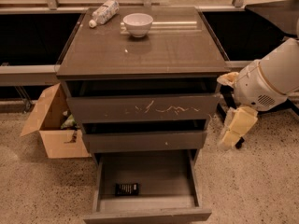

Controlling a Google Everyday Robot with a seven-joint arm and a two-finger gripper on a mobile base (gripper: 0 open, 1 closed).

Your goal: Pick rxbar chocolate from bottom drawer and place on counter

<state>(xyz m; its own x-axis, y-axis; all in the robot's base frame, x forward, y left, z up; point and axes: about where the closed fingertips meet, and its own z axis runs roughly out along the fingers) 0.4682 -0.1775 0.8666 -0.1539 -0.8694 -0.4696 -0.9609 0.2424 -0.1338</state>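
Note:
The rxbar chocolate (127,189), a small black wrapper bar, lies flat on the grey floor of the bottom drawer (154,171), near its front left. That drawer is pulled out. The counter (154,45) is the glossy top of the cabinet. My gripper (233,135), cream-coloured, hangs from the white arm to the right of the cabinet, level with the middle drawer, well apart from the bar and holding nothing that I can see.
A white bowl (138,24) and a clear plastic bottle (103,13) lying on its side sit at the back of the counter. An open cardboard box (51,125) stands on the floor left of the cabinet. Speckled floor surrounds the drawer.

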